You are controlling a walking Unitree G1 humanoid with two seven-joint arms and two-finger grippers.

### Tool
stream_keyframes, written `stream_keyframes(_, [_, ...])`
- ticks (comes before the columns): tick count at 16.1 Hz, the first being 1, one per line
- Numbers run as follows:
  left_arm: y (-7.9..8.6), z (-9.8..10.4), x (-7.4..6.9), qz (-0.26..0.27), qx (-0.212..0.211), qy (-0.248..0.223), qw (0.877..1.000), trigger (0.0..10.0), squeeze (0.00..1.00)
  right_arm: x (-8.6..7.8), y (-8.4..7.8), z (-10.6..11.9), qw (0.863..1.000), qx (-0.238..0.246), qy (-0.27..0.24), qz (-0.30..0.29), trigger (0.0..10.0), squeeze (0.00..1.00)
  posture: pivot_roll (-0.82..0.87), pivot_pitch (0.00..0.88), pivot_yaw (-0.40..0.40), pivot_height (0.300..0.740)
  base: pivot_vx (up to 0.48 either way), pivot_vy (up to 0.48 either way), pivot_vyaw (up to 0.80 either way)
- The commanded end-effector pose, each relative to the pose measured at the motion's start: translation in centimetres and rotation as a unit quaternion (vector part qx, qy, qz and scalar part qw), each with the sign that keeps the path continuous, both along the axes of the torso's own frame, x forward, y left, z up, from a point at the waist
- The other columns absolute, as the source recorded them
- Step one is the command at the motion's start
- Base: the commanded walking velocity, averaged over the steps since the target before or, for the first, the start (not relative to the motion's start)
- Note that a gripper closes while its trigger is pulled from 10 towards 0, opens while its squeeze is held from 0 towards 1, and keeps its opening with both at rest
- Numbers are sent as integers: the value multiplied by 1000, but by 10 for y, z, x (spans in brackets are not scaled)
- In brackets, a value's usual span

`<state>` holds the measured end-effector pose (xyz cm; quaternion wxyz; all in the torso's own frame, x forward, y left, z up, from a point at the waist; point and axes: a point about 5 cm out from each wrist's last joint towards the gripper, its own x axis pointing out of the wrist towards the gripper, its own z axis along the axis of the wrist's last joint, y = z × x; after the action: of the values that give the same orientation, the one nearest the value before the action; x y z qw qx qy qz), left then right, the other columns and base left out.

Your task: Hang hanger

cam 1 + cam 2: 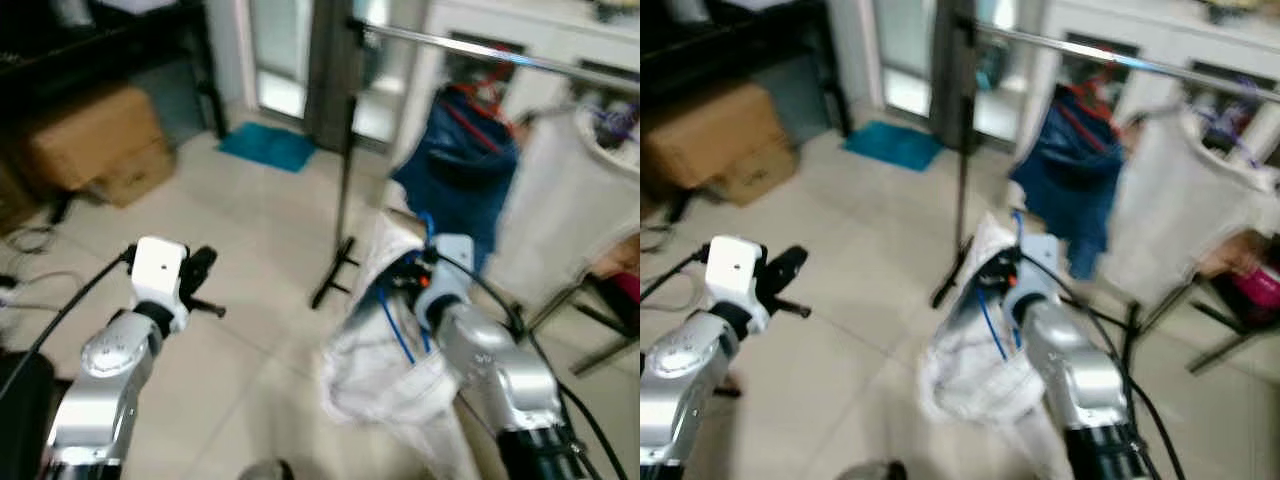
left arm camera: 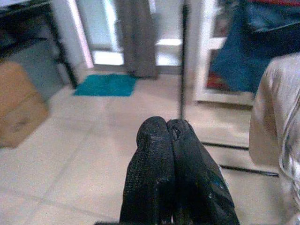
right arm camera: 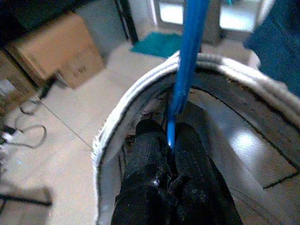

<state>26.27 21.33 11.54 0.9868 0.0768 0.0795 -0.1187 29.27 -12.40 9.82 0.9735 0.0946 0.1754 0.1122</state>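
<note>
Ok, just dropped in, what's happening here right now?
The right gripper is shut on a blue hanger carrying a white garment, held low in front of the clothes rail, not yet hooked on. A blue garment already hangs there. The left gripper is shut, holding nothing.

The right claw [image 1: 408, 282] holds a blue hanger [image 1: 392, 322] draped with a white garment [image 1: 375, 375] below the metal rail [image 1: 480, 46].

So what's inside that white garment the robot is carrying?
A blue hanger runs through the white garment, pinched by the right end effector. The cloth covers the hanger's lower part.
</note>
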Motion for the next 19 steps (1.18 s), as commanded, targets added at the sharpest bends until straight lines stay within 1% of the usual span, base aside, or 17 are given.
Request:
stream_keyframes(1, [-6,7,2,-8,6,-11,1000,10000,0,8,-8,19,998,-11,-54,-22,10000,0,-30,3,28,740,398,0,0])
stream_keyframes(3, [-6,10,0,-8,12,-7,1000,10000,0,13,-5,22,998,-12,-58,-33,10000,0,-20,8,31,740,401,0,0])
stream_keyframes(7, [-2,11,-4,2,18,0,1000,10000,0,15,1,26,997,-8,-71,-24,10000,0,-8,12,25,740,400,0,0])
stream_keyframes(9, [-3,13,-4,0,15,-5,1000,10000,0,15,1,28,996,-25,-79,-22,10000,0,-8,13,23,740,403,0,0])
stream_keyframes(10, [-5,14,-4,-6,11,-10,1000,10000,0,17,-2,28,996,-33,-80,-36,10000,0,-10,13,22,740,405,0,0])
stream_keyframes(14, [-9,14,-4,-13,12,-7,1000,10000,0,19,-6,29,995,-39,-82,-44,10000,0,-13,10,21,740,400,0,0])
stream_keyframes(16, [-10,15,-4,-14,13,-7,1000,10000,0,19,-6,30,995,-41,-82,-43,10000,0,-13,10,21,740,399,0,0])
stream_keyframes(19, [-12,15,-3,-20,16,-9,1000,10000,0,24,-1,34,995,-44,-89,-32,10000,0,-10,5,14,740,401,0,0])
